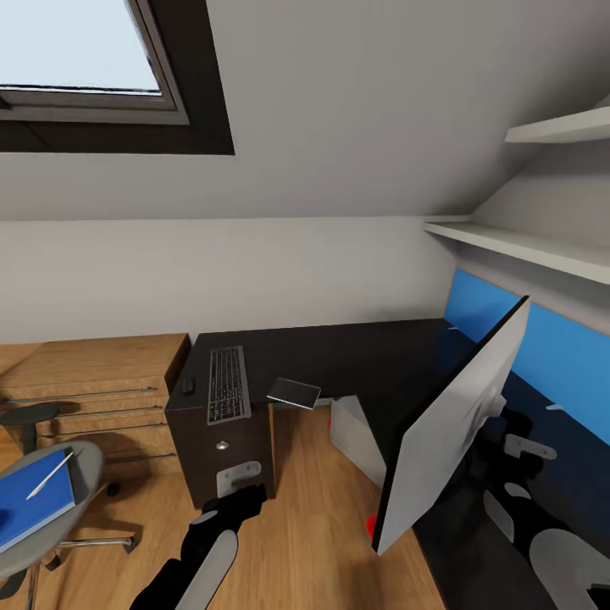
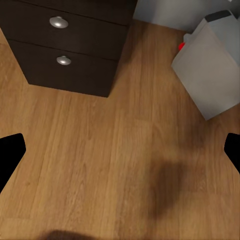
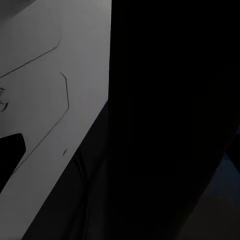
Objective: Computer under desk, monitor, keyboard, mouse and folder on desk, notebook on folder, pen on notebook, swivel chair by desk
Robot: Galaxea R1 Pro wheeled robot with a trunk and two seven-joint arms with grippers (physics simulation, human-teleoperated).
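Our left gripper (image 1: 240,496) hangs low over the wooden floor (image 2: 100,160), fingers spread apart. Our right gripper (image 1: 524,453) reaches behind the tilted monitor (image 1: 449,424) on the desk (image 1: 373,356); we cannot tell its state. Farther off lie the keyboard (image 1: 227,383) and mouse (image 1: 187,386).
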